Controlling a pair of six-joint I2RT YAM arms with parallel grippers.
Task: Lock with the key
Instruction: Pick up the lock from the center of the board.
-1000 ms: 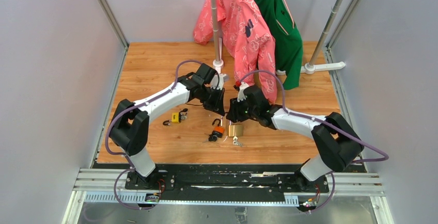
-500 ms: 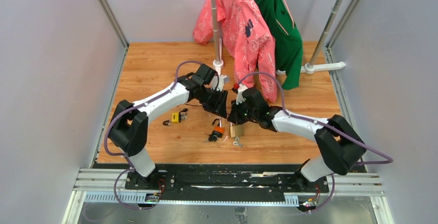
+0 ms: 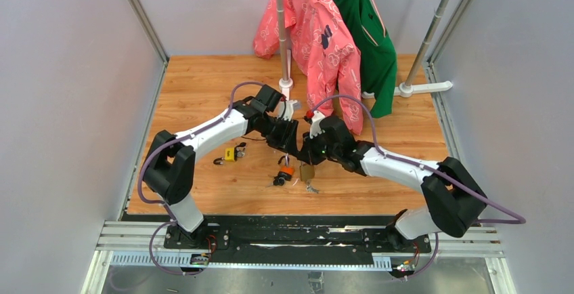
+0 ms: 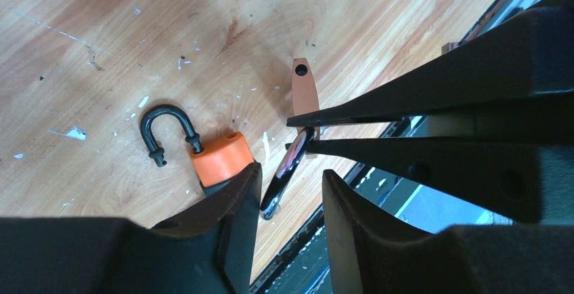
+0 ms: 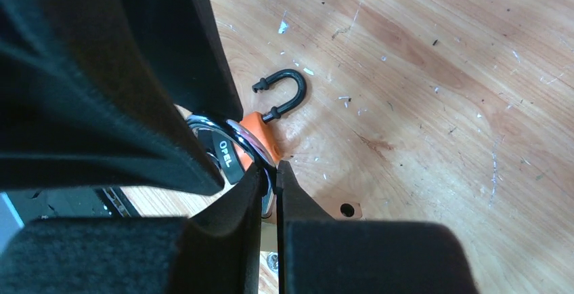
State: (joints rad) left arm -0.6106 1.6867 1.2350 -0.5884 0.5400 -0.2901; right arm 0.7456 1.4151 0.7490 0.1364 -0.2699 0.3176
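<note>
- The scuffed wooden table (image 3: 203, 91) holds an orange padlock (image 4: 220, 160), its shackle swung open, just below both wrists.
- A second ago the left gripper (image 4: 290, 189) was shut. Now its jaws stand apart, and the right gripper (image 4: 302, 126) has pinched thin onto the brass padlock's shackle.
- It looks like a handover, so insertion likely falls to the left arm.
- The key's blade is hidden.

The only readable text is OPEL, in white letters on the black part of the orange padlock.
</note>
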